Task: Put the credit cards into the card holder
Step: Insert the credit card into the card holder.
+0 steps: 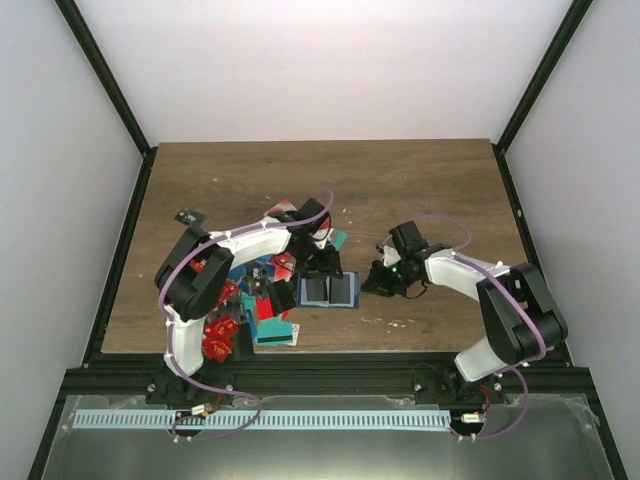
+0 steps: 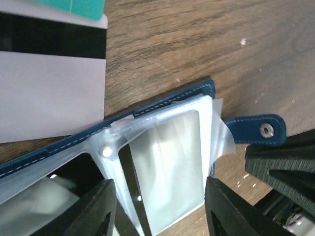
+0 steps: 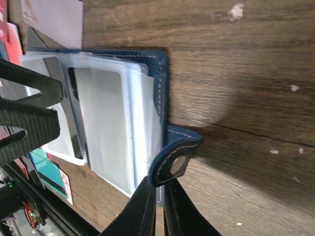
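Observation:
The dark blue card holder (image 1: pixel 330 291) lies open on the wooden table, its clear sleeves facing up. It also shows in the left wrist view (image 2: pixel 167 101) and the right wrist view (image 3: pixel 160 78). A white card with a black stripe (image 2: pixel 167 162) sits in the right-hand sleeve, its lower edge sticking out. My left gripper (image 2: pixel 160 206) is open over the holder (image 1: pixel 318 268), with a finger on each side of this card. My right gripper (image 3: pixel 160 189) is shut on the holder's clasp tab (image 3: pixel 177 157) at the holder's right edge (image 1: pixel 375 280). The pile of mostly red and teal credit cards (image 1: pixel 262 300) lies left of the holder.
A loose white card with a black stripe (image 2: pixel 49 78) and a teal card (image 2: pixel 74 7) lie just beyond the holder. More red cards (image 1: pixel 220 335) lie by the left arm's base. A single black card (image 1: pixel 188 216) lies far left. Black frame rails run along the table edges.

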Motion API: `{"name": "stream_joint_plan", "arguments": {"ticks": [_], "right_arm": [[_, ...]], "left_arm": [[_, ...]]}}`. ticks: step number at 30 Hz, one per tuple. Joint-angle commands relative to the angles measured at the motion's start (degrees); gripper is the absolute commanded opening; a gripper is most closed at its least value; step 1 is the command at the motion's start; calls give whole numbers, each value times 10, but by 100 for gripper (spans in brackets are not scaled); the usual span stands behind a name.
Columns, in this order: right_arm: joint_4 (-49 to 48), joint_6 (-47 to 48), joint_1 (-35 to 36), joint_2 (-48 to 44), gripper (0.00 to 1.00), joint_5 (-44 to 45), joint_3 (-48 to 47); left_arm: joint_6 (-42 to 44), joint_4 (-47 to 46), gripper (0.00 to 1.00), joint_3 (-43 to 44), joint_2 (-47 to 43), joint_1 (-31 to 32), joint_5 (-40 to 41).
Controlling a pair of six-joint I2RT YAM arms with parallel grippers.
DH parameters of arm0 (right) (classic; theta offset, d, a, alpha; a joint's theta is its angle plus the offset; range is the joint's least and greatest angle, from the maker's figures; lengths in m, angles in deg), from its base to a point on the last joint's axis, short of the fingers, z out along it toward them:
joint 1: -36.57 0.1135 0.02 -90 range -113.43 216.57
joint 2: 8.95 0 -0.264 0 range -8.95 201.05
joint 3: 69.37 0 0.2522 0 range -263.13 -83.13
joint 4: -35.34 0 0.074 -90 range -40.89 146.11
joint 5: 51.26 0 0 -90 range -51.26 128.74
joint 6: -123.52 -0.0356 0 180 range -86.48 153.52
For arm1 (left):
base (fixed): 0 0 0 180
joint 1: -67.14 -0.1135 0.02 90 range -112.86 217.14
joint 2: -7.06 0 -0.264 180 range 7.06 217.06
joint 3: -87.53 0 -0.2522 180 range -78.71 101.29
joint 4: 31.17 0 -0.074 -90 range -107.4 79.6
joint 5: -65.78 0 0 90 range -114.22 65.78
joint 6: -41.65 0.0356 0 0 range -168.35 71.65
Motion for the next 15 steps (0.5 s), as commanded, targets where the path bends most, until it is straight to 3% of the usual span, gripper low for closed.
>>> {"name": "stream_joint_plan", "arguments": {"ticks": [1,4,6,8,12,15], "right_arm": [[21,15,0,-23,9,-2,-32],[14,16,0,-32,10,-38,-34],[-8,9,0,-38,12,-73,-28],[-43,-7,0,-41,15,-108,-16],[-87,-38,0,-22,20,-144,-2],[-94,-42,0,0,22,-141,-7]], "left_arm": [[13,50,55,27,-42,1,27],[20,68,59,31,-59,2,37],[27,80,55,31,-65,1,40],[33,87,45,26,-71,2,42],[43,82,14,7,-72,1,34],[43,70,4,-7,-66,5,18]]}}
